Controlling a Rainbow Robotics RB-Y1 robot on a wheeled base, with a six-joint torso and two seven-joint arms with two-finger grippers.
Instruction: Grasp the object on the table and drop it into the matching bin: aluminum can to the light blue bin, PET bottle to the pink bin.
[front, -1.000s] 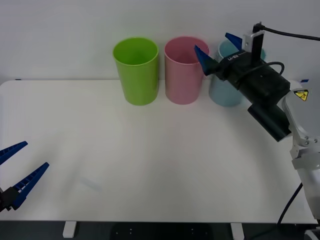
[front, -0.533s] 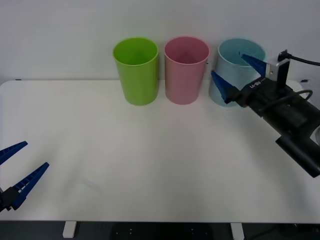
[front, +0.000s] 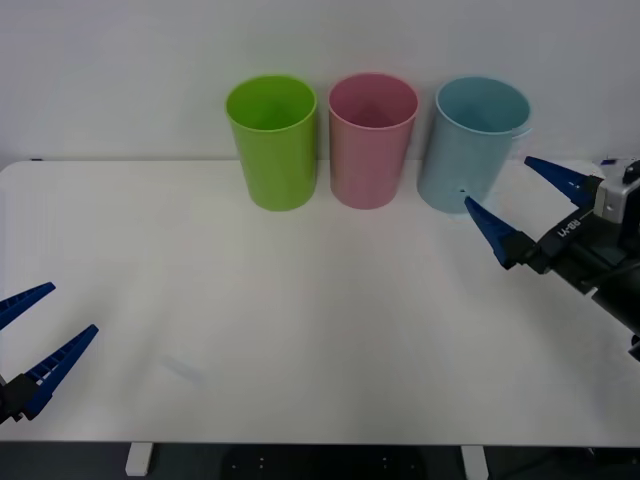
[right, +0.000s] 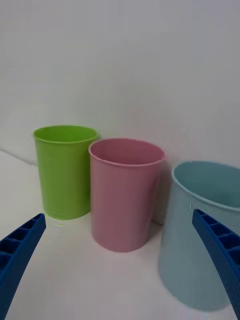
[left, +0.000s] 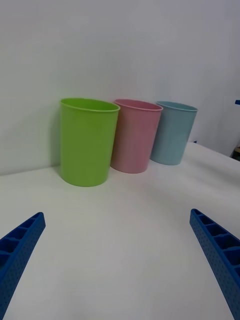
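From your front camera, the white worktop (front: 300, 330) carries three tall bins in a row along its far edge: a lime green bin (front: 273, 140) on the left, the pink bin (front: 372, 138) in the middle and the light blue bin (front: 470, 142) on the right. The green and pink bins stand just beside each other; the blue one sits just beside the pink. Your right gripper (front: 530, 205) hangs above the worktop at the right side, just in front of the light blue bin, its two blue ribbed fingers spread wide with nothing between them. Your left gripper (front: 35, 340) is parked well above the near left corner, fingers also spread and holding nothing.

From your right wrist camera, the gripper's own fingers (right: 20, 250) sit wide apart at the two corners, empty. Past them you look at the light blue bin (right: 200, 240) closest, then the pink bin (right: 125, 195), then the lime green bin (right: 65, 170), all upright. You cannot tell where the PET bottle is; no bin's inside shows it.

From your left wrist camera, the fingers (left: 20, 250) are likewise wide apart over bare worktop (left: 120, 240), well short of the lime green bin (left: 87, 142), the pink bin (left: 135, 135) and the light blue bin (left: 172, 132).
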